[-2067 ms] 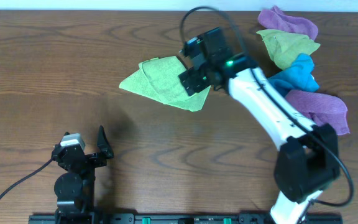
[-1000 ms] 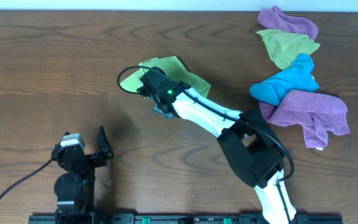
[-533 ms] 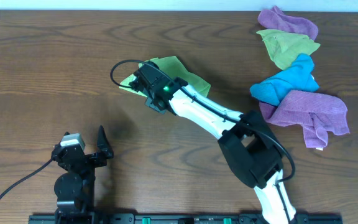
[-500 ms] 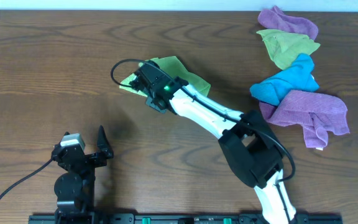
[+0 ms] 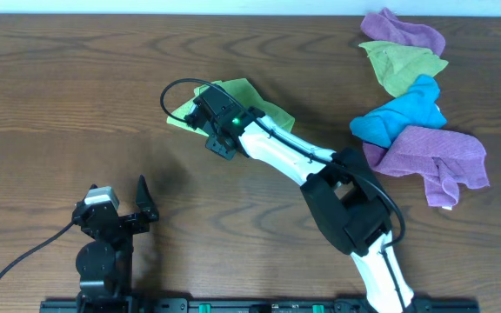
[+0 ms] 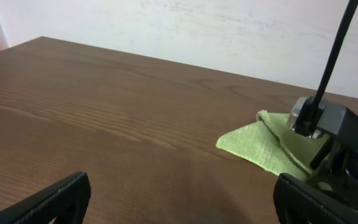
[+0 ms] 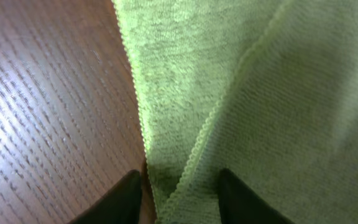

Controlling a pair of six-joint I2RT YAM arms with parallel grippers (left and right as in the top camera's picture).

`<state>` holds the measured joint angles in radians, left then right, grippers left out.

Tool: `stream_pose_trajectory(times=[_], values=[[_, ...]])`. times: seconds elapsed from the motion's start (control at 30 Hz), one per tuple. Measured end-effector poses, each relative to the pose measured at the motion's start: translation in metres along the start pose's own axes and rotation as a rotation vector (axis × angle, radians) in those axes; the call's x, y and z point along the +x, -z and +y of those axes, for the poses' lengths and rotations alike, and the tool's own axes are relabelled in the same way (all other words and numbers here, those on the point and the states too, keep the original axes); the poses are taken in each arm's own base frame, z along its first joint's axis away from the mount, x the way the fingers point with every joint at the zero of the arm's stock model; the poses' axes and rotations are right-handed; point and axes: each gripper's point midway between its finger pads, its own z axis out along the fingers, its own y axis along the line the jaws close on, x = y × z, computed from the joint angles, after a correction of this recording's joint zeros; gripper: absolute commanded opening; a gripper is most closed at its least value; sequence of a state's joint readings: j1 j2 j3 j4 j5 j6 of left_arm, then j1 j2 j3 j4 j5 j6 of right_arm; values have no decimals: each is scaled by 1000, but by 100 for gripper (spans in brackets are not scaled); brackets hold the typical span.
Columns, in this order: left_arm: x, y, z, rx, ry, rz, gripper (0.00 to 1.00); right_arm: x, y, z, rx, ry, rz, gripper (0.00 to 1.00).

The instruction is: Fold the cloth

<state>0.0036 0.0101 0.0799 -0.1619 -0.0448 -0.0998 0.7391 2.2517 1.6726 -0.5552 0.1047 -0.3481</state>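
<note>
Found right end effector (image 7: pixel 179 196) moved across to the cloth's (image 5: pixel 237 89) left corner, narrowing astride its hem (image 7: pixel 197 146), grip unconfirmed, likely pinching for the next fold; left end effector (image 6: pixel 182 200) released.

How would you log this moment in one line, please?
stage: grasping for fold | right gripper: fingertips astride cloth edge, grip unconfirmed | left gripper: open, apart from cloth

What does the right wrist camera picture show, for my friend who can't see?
A bright lime-green cloth, one layer lying over another, fills most of the view. The right end effector has its two dark fingertips set apart at the bottom, either side of the cloth's edges, with wooden table on the left.
</note>
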Motion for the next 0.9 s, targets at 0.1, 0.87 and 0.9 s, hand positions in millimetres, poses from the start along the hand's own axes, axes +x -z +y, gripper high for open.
stream_pose_trajectory(times=[0.1, 0.87, 0.9], values=[[0, 0, 0, 0, 0, 0, 95, -3, 0, -1, 5, -5, -13, 4], [0, 0, 0, 0, 0, 0, 95, 61, 46, -262, 511, -506, -84, 48], [0, 0, 0, 0, 0, 0, 95, 75, 48, -277, 516, -566, -91, 76]])
